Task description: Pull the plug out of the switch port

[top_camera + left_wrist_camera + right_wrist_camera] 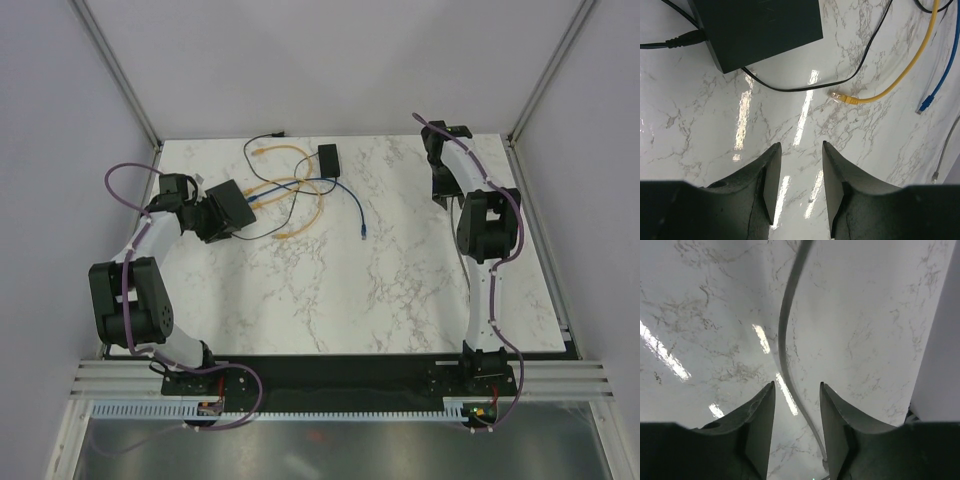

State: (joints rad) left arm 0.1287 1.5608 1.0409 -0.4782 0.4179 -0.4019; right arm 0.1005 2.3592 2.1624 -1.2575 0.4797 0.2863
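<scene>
The flat black switch box [757, 30] lies at the top left of the left wrist view. A black plug [687, 38] on a cord sits in the box's left edge; the switch port itself is hidden by it. Two yellow cables reach the box [235, 203] on its right side in the top view. My left gripper [801, 143] is open over bare marble just short of the box, holding nothing. My right gripper [797, 383] is open far off at the back right [440, 198]. A grey cable [785, 335] lies on the table beneath its jaws, not gripped.
A loose yellow plug [842, 96] and a blue plug [925, 105] lie right of the box, and a thin black cord [805, 85] runs out from under it. A small black adapter block [328, 158] sits at the back. Grey walls enclose the marble table [400, 290].
</scene>
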